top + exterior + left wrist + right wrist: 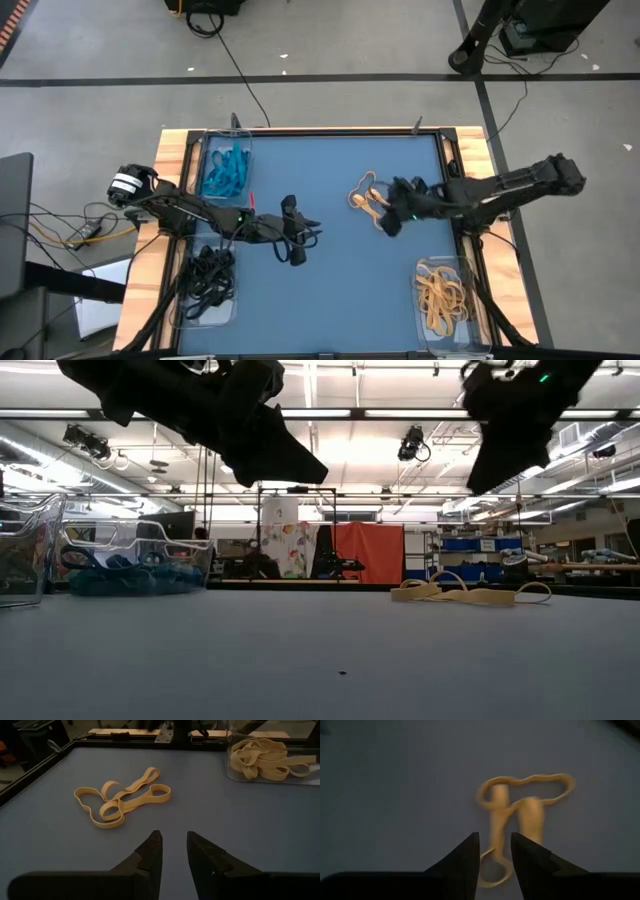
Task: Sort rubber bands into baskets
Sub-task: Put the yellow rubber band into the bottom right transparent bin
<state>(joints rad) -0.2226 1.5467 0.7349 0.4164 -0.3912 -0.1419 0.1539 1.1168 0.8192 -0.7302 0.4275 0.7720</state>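
A heap of loose tan rubber bands (367, 197) (122, 800) lies flat on the blue mat, right of centre. My right gripper (386, 222) (495, 842) hangs open in the air just above the heap's near side, tilted down at it, with nothing between its fingers. My left gripper (308, 235) (175, 840) hovers open over the middle of the mat, pointing toward the heap from the left. The baskets in view are clear trays: one with teal bands (225, 170), one with black bands (205, 282), one with tan bands (443, 300) (270, 757).
The mat has a raised dark rim and a wooden frame (170, 150) around it. Baskets stand at the far left, near left and near right corners. Bare mat (330, 300) lies between the two near baskets. In the low view both grippers hang well above the surface.
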